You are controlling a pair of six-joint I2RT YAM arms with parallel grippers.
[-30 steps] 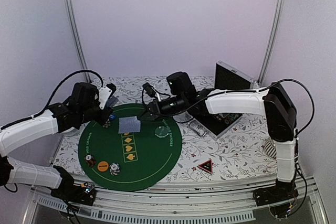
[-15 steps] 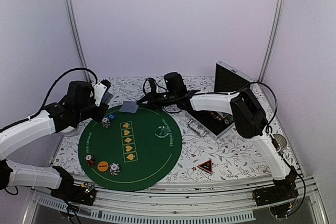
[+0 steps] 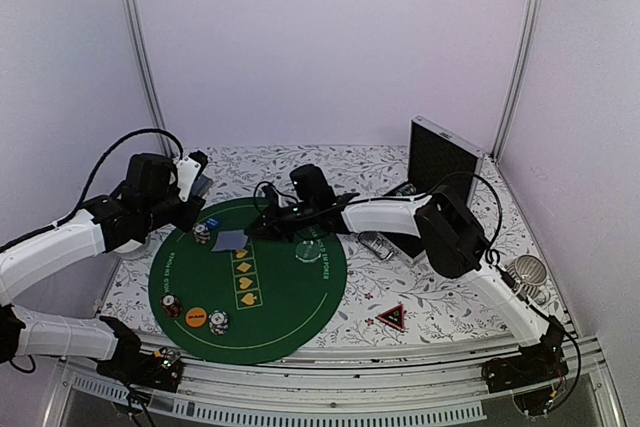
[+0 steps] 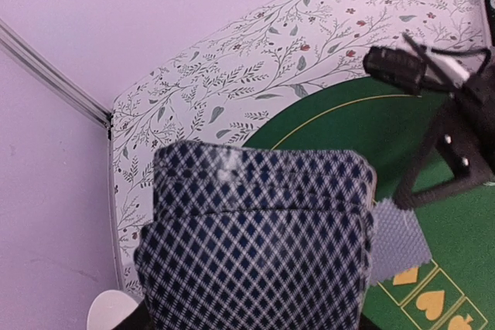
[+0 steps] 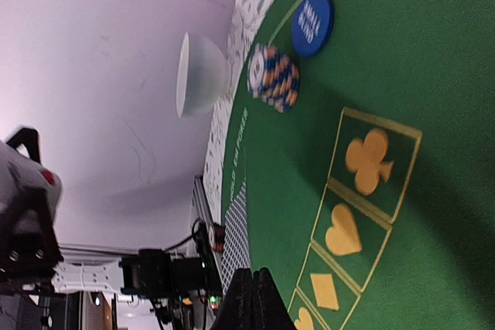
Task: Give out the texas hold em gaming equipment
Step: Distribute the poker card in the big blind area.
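Observation:
My left gripper [image 3: 197,187] is shut on a deck of grey-blue-backed cards [image 4: 255,237] that hides its fingers, held over the left back edge of the round green mat [image 3: 300,297]. My right gripper [image 3: 252,234] is shut on one card [image 3: 230,241], low over the mat's left part; that card shows edge-on in the right wrist view [image 5: 236,226]. A striped chip stack [image 3: 202,233] and a blue disc [image 3: 212,220] lie beside it. A clear disc [image 3: 307,250] lies on the mat's right part. Two chip stacks [image 3: 172,304] [image 3: 218,322] and an orange disc [image 3: 197,315] lie at the near edge. A red-black triangle token [image 3: 391,316] lies off the mat.
An open black case [image 3: 435,172] stands at the back right. A white ribbed cup [image 3: 527,272] lies at the right edge. A white bowl [image 5: 201,73] sits beside the mat's left rim. Printed card boxes [image 3: 243,282] run down the mat's middle.
My right gripper has swung the single card from the mat's far edge down and forward, beside the chip stack. My left arm has hardly moved.

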